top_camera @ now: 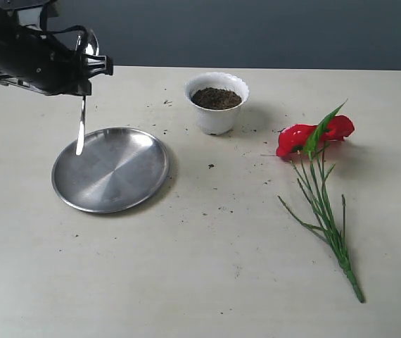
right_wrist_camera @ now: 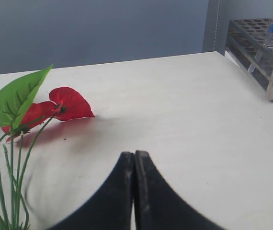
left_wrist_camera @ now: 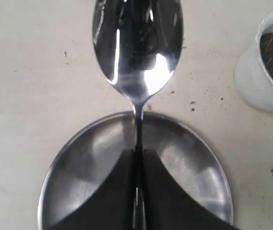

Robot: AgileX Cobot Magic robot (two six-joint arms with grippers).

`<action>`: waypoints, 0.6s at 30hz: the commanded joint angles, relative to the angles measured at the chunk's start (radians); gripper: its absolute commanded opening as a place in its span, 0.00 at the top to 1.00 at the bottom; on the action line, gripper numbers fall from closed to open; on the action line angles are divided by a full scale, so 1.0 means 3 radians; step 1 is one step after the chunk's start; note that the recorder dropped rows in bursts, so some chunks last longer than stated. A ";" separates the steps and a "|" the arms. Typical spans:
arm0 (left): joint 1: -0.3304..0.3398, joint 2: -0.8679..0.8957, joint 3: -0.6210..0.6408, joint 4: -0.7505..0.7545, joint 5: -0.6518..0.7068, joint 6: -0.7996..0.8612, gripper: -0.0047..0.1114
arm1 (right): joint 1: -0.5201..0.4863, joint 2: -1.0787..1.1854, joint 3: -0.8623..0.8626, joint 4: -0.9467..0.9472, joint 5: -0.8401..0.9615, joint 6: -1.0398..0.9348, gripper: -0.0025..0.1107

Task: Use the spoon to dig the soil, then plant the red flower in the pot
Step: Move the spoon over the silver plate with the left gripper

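Pale beige tabletop (top_camera: 207, 267) carries a round steel plate (top_camera: 110, 170), the white pot (top_camera: 217, 103) with dark soil (top_camera: 216, 98) inside, and the red flower (top_camera: 315, 136) lying flat, well apart from the pot. Above the plate's far edge the left pincer (top_camera: 88, 67) is closed on the spoon (top_camera: 81, 127), handle pointing down, bowl up. By the right wrist view, the right pincer (right_wrist_camera: 134, 160) has its fingers pressed together, holding nothing, near the flower. Dark crumbs lie around the pot.

soil (top_camera: 216, 98) in pot (top_camera: 217, 116), flower (top_camera: 314, 136) right
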 commanded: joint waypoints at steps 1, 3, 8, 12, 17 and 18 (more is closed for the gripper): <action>0.0005 0.0010 -0.0175 0.0220 0.0439 -0.0166 0.96 | -0.0014 -0.0012 0.0008 0.0002 -0.0016 -0.0002 0.98; 0.0005 0.0010 -0.0277 0.0220 0.0646 -0.0166 0.96 | -0.0014 -0.0012 0.0008 0.0002 -0.0016 -0.0002 0.98; 0.0005 0.0010 -0.0507 0.0150 0.1121 -0.0166 0.96 | -0.0014 -0.0012 0.0008 0.0002 -0.0016 -0.0002 0.98; -0.0018 0.0010 -0.0631 0.0173 0.1371 -0.0291 0.96 | -0.0014 -0.0012 0.0008 0.0002 -0.0016 -0.0002 0.98; -0.0135 0.0010 -0.0652 0.0296 0.1558 -0.0506 0.96 | -0.0014 -0.0012 0.0008 0.0002 -0.0016 -0.0002 0.98; -0.0170 0.0015 -0.0652 0.0328 0.1578 -0.0528 0.96 | -0.0014 -0.0012 0.0008 0.0002 -0.0016 -0.0002 0.98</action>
